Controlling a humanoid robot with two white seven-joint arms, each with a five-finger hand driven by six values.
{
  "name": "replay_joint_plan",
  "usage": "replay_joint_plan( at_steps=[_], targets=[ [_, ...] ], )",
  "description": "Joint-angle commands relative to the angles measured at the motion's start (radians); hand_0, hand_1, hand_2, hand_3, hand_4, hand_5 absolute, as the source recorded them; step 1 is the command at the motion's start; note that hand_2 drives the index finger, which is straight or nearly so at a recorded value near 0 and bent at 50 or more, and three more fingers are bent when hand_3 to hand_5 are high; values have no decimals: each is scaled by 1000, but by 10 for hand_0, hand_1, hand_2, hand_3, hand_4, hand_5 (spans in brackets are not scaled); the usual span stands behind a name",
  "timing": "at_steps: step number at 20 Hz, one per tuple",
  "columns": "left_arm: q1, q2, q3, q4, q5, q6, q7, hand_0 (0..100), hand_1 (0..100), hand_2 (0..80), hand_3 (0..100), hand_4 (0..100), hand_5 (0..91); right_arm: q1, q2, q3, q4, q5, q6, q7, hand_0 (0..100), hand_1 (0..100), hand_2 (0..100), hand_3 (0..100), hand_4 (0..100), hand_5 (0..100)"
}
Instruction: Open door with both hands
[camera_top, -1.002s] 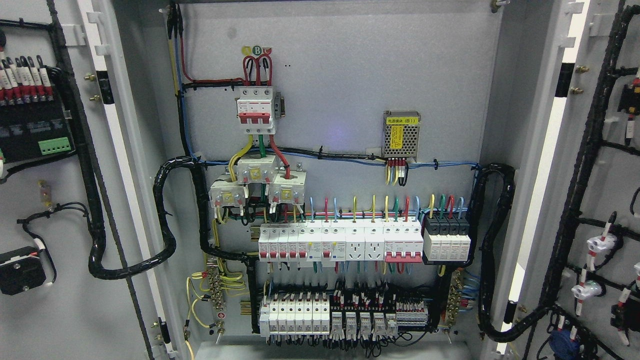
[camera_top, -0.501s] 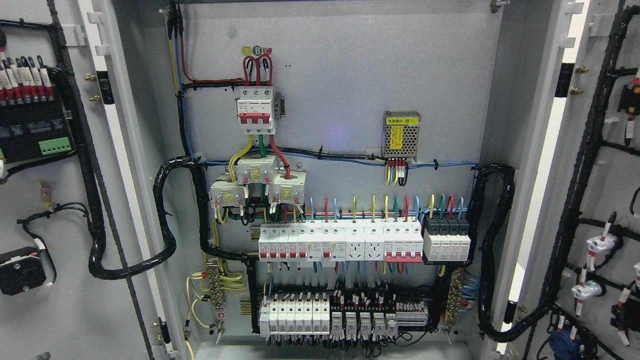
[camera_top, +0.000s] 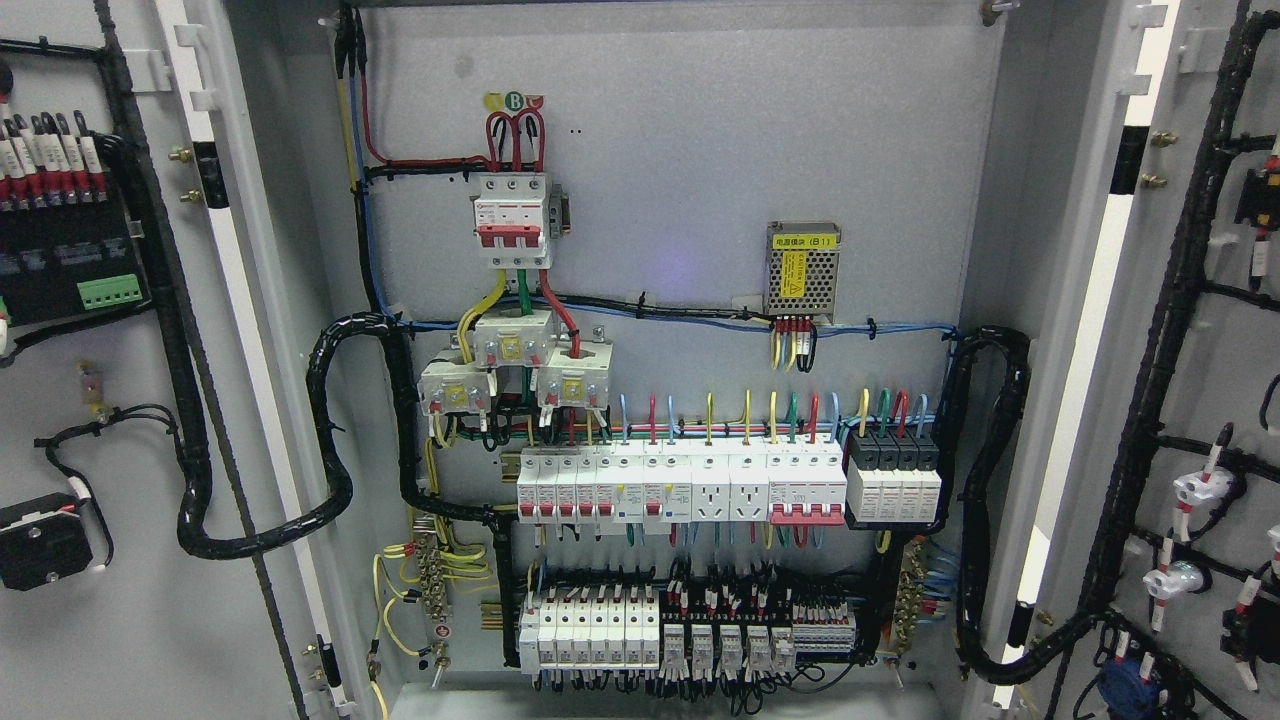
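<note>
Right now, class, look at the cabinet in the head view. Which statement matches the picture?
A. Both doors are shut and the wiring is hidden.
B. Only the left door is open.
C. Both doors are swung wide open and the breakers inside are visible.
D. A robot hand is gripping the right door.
C: the left door and right door both stand swung outward, exposing the breaker row on the back panel; no hand is in view.

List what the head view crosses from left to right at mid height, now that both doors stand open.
Left door → black cable loom → red-handled main breaker → mesh-cased power supply → right black cable loom → right door. No hand shows.
</note>
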Motion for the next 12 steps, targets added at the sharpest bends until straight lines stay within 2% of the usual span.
replay_joint_plan(
  at_steps=[1, 4, 6, 12],
  targets=[
    [75, -144, -113, 19, -68, 105, -2, 0, 0, 0, 0, 31, 0, 69, 82, 213, 231, 55, 0, 0, 107, 0, 0, 0, 0, 0],
    [76, -144, -115, 82, -66, 194, -4, 0, 0, 0, 0, 30, 0, 121, 130, 225, 305, 81, 0, 0, 107, 0, 0, 0, 0, 0],
    [98, -136, -124, 131, -66, 196, -4, 0, 0, 0, 0, 30, 0, 135, 162, 231, 366, 88, 0, 0, 107, 0, 0, 0, 0, 0],
    [153, -118, -155, 252, -66, 190, -4, 0, 0, 0, 0, 30, 0, 135, 211, 274, 586, 88, 0, 0, 106, 0, 0, 0, 0, 0]
  ],
)
